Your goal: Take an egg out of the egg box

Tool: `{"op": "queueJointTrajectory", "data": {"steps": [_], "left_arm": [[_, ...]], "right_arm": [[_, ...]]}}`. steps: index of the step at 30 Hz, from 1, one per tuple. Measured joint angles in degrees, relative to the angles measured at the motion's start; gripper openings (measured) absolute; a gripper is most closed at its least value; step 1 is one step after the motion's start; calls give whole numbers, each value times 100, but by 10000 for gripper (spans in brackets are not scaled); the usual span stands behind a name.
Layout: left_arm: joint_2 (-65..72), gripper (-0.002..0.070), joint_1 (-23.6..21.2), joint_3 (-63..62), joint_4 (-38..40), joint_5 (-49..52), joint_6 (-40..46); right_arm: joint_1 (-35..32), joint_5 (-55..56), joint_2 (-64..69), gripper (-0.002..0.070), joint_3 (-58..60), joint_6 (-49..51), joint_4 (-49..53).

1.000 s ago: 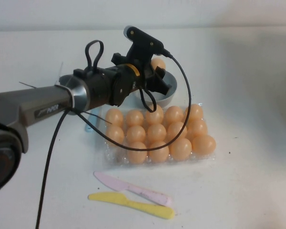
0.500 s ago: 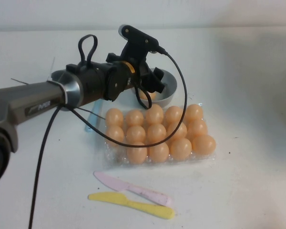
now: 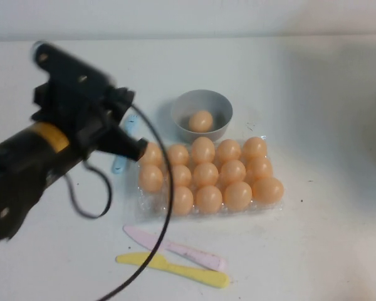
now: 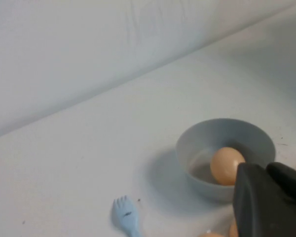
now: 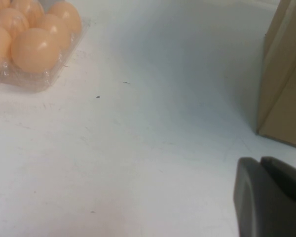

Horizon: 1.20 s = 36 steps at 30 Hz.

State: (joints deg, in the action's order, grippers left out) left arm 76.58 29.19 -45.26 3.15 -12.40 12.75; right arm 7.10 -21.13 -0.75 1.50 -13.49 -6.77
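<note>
The egg box (image 3: 271,207) is a clear plastic tray at the table's middle, holding several orange-tan eggs (image 3: 205,174); its front-left cup is bare. One egg (image 3: 200,120) lies in the round grey bowl (image 3: 220,103) just behind the tray; the left wrist view shows the egg (image 4: 226,165) in the bowl (image 4: 197,140) too. My left gripper (image 3: 136,148) is shut and empty, raised at the tray's left end; it also shows in the left wrist view (image 4: 266,167). My right gripper (image 5: 260,160) is shut and empty, over bare table right of the tray (image 5: 37,81).
A blue fork (image 3: 120,164) lies left of the tray, partly behind my left arm, and shows in the left wrist view (image 4: 127,219). A pink knife (image 3: 175,249) and a yellow knife (image 3: 175,269) lie in front. A cardboard box (image 5: 286,74) stands at the right edge.
My left gripper held an egg over the bowl, let it go into the bowl, then pulled back left and toward me. The egg now rests in the bowl.
</note>
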Motion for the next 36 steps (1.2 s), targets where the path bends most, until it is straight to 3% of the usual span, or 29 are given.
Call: {"op": "queueJointTrajectory", "data": {"steps": [8, 15, 16, 21, 28, 36], "left_arm": [[-3230, -1, -558, 2461, 474, 135, 352], [-6450, -1, -1883, 2949, -187, 2596, 266], [-7026, -1, -2237, 2949, -412, 3060, 114], [-7718, -1, -3068, 2730, -577, 4284, -164], [-7718, -2, -3131, 2643, -352, 4459, -367], [-7718, -2, -3131, 3008, -315, 4379, -1536]], "right_arm": [[0, 0, 0, -18, 0, 0, 0], [0, 0, 0, -18, 0, 0, 0], [0, 0, 0, -18, 0, 0, 0], [0, -4, -10, -18, 0, 0, 0], [0, -4, -10, -18, 0, 0, -12], [0, -4, -10, -18, 0, 0, -131]]}}
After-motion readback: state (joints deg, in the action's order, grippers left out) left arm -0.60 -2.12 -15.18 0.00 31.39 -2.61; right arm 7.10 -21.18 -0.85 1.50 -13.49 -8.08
